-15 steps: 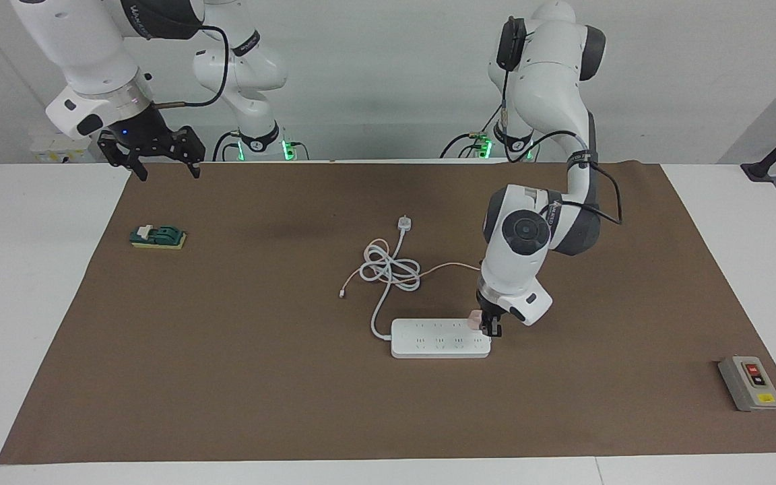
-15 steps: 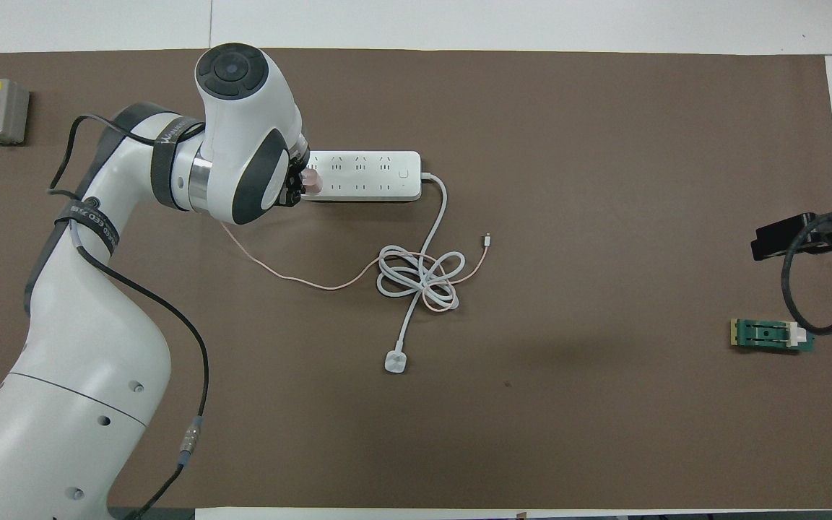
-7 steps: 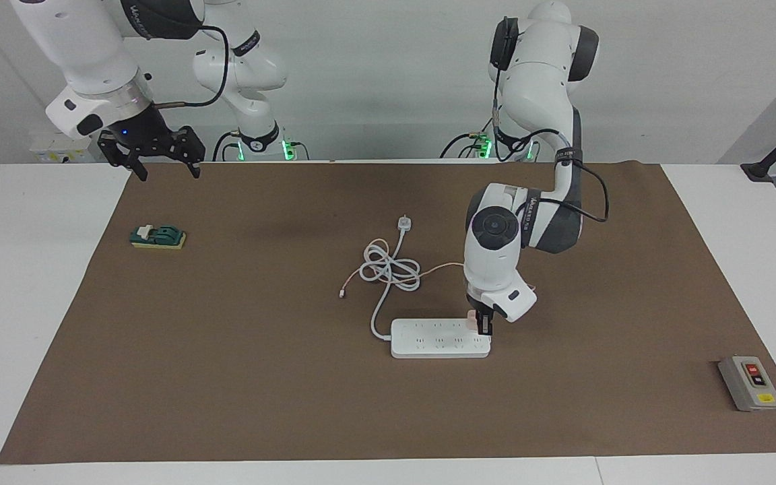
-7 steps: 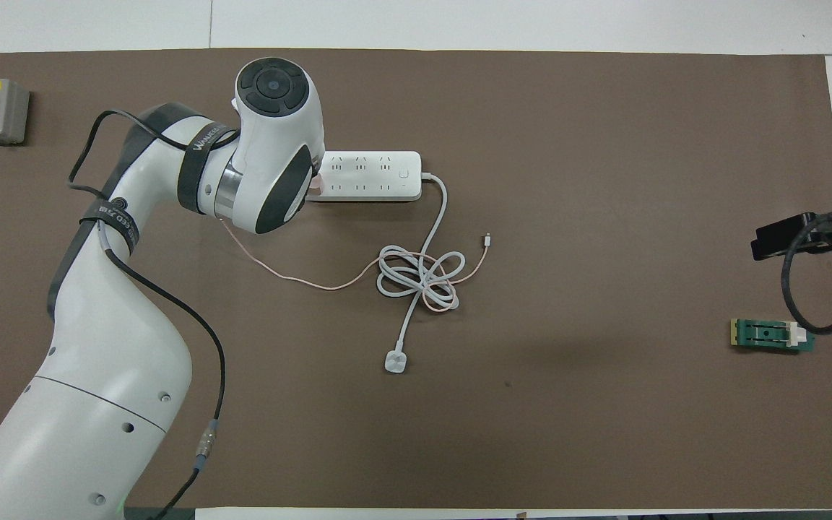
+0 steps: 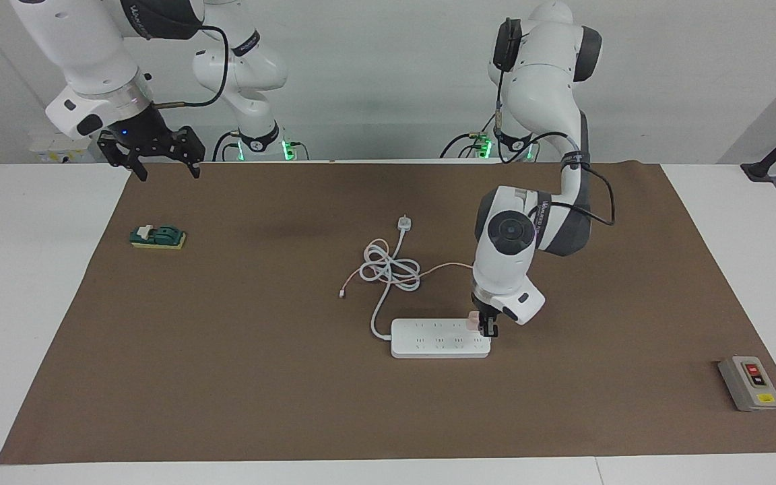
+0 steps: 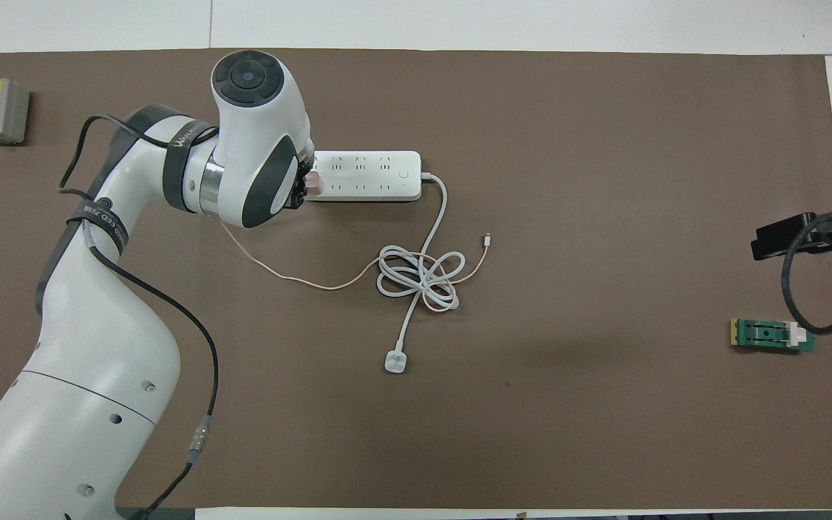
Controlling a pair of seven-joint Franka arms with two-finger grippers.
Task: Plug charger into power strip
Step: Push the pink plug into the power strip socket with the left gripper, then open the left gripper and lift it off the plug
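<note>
The white power strip (image 5: 438,339) lies mid-table, and it also shows in the overhead view (image 6: 373,175). The pale pink charger (image 5: 472,320) sits on the strip's end toward the left arm, its prongs hidden; in the overhead view (image 6: 313,183) it peeks out beside the wrist. My left gripper (image 5: 487,328) points down over that end and is shut on the charger. The thin pink cable (image 6: 293,278) trails toward the robots. My right gripper (image 5: 167,175) is open and waits raised over the middle of the mat's side edge at the right arm's end.
The strip's thick white cord (image 6: 416,278) lies coiled nearer the robots, ending in a white round plug (image 6: 395,362). A green switch on a yellow base (image 5: 157,236) lies at the right arm's end. A grey button box (image 5: 750,382) lies at the left arm's end.
My left arm's wrist swung toward the right arm's end, then partway back, while the gripper stayed on the charger at the strip's end. The right arm has not moved.
</note>
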